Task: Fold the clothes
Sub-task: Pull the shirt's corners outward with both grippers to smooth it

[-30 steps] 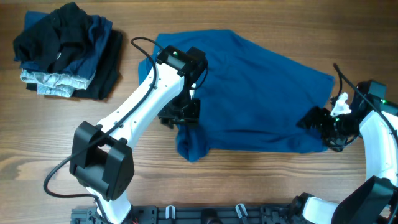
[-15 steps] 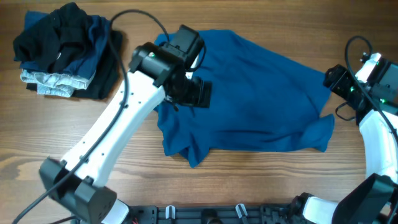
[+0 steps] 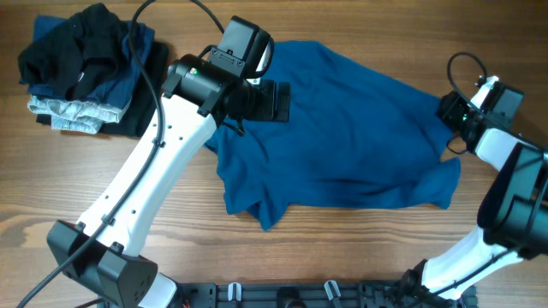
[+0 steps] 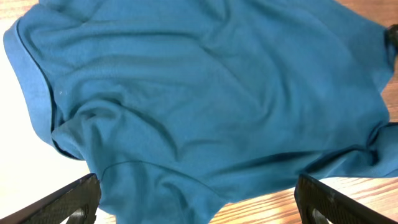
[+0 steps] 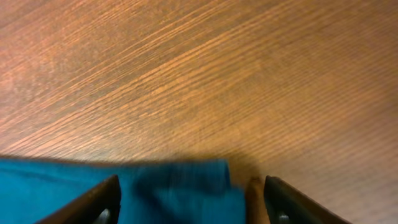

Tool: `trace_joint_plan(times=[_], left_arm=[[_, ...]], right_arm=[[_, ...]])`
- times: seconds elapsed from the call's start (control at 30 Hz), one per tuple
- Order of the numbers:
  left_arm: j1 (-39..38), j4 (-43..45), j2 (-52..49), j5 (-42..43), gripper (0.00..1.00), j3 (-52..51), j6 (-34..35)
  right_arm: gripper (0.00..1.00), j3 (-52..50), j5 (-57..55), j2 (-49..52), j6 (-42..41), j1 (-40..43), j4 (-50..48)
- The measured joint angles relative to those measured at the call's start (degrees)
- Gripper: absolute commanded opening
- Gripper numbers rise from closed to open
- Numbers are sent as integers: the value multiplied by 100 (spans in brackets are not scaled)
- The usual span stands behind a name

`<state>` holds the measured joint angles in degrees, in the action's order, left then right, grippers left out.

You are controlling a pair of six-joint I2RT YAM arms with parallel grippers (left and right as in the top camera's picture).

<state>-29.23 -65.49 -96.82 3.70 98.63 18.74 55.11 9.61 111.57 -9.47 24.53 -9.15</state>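
A blue T-shirt (image 3: 351,141) lies spread and wrinkled across the middle of the wooden table. It fills the left wrist view (image 4: 205,106) and its corner shows blurred in the right wrist view (image 5: 180,190). My left gripper (image 3: 276,101) hovers open and empty above the shirt's upper left part; its two fingers sit far apart at the bottom corners of the left wrist view (image 4: 199,202). My right gripper (image 3: 451,111) is open at the shirt's right corner, its fingers either side of the cloth edge (image 5: 189,199).
A pile of dark, blue and grey clothes (image 3: 90,68) sits at the far left of the table. A black rail (image 3: 291,295) runs along the front edge. Bare wood shows to the right of the shirt (image 5: 205,81).
My left gripper rose from the shirt's lower left and moved up, leaving that corner bunched on the table. My right gripper let go of the lower right edge and moved to the upper right corner.
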Motion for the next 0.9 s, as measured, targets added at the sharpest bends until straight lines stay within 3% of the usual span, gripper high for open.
trace_joint_plan(times=[0.1,0.17,0.23,0.3,0.6,0.9], left_arm=[[0,20,0,-39,100,0,2],[0,24,0,-85,100,0,0],[0,28,0,-87,100,0,0],[0,42,0,-87,100,0,0],[0,72,0,-343,100,0,0],[0,459,0,-610,100,0,2]], right_arm=[[50,44,68,188,33,-13,-356],[16,59,66,243,15,-68,-420],[8,87,63,299,39,-160,-413],[4,105,66,321,24,-275,-332],[4,938,155,540,2,-428,293],[4,2490,166,588,-13,-647,-708]])
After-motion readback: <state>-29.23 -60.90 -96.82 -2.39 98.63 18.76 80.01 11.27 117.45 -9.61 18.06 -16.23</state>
